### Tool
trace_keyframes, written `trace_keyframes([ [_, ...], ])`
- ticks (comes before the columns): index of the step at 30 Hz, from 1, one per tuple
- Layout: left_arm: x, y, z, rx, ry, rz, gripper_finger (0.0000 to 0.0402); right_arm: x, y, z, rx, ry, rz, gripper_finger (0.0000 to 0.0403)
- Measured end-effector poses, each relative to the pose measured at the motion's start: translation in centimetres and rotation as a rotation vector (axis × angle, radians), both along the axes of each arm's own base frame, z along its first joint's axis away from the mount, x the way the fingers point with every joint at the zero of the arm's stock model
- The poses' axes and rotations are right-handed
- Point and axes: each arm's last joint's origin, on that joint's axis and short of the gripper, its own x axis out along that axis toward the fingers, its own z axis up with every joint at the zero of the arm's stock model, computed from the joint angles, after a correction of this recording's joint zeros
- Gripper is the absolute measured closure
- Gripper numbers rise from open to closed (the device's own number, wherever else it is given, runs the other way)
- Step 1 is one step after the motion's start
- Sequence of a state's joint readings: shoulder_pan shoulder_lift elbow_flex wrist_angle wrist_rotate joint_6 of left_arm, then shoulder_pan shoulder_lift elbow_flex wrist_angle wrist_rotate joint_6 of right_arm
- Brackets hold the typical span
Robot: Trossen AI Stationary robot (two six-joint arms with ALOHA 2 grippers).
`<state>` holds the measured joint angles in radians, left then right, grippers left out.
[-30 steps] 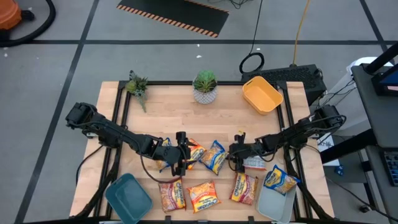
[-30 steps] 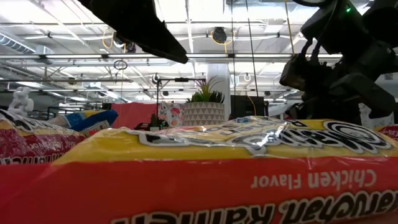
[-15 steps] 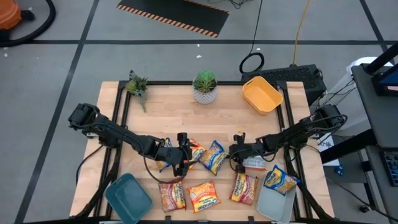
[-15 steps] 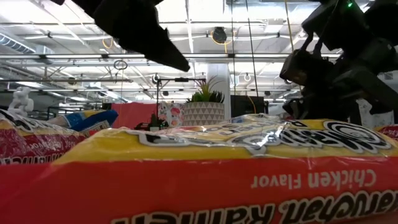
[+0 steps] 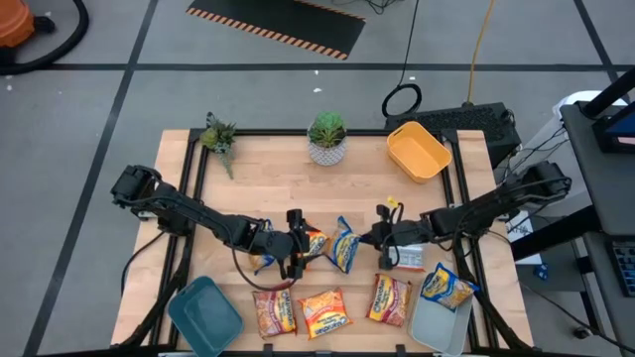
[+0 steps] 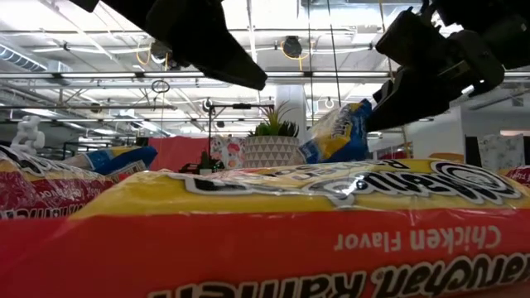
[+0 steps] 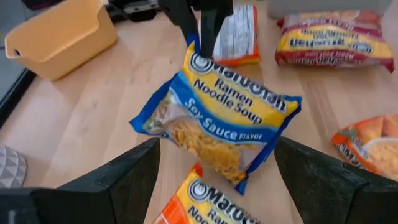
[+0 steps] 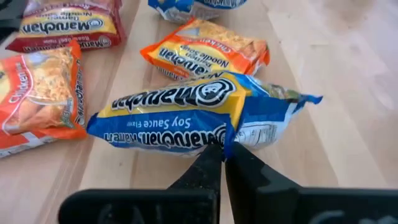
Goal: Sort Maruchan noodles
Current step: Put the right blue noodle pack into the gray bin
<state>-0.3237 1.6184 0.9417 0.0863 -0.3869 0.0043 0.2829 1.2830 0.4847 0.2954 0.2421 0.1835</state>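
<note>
From above, the sort looks barely started: one blue-and-yellow packet sits over the rim of the pale bin, the only packet in any bin. The teal bin and the yellow bin look empty. The right gripper is pinching the soy sauce packet by its edge, packet hanging just off its tip. The left gripper is spread wide right beside that packet, over an orange one. Three red and orange packets lie nearer the table's front edge.

Low view: the soy packet hangs clear of the table.

Left wrist: the packet is dead ahead between its open fingers, not touched.

Right wrist: the fingertips are pressed together on the packet's seam. Most packets are still unsorted, I'd say.
</note>
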Motion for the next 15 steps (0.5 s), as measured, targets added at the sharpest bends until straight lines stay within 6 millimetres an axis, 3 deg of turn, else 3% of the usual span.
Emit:
trace_keyframes([
  [9, 0.4, 1.1, 0.0, 0.011, 0.008, -0.057, 0.0080, -0.1, -0.1, -0.1, -0.073, 0.012, 0.019, 0.0402],
  [12, 1.2, 3.1, 0.4, -0.054, -0.017, -0.172, 0.0080, 0.0, -0.1, 0.0, -0.118, -0.002, 0.051, 0.0403],
  [15, 2.0, 6.2, 1.0, -0.118, -0.081, -0.175, 0.0080, 0.1, 0.0, 0.3, -0.150, -0.027, 0.074, 0.0403],
])
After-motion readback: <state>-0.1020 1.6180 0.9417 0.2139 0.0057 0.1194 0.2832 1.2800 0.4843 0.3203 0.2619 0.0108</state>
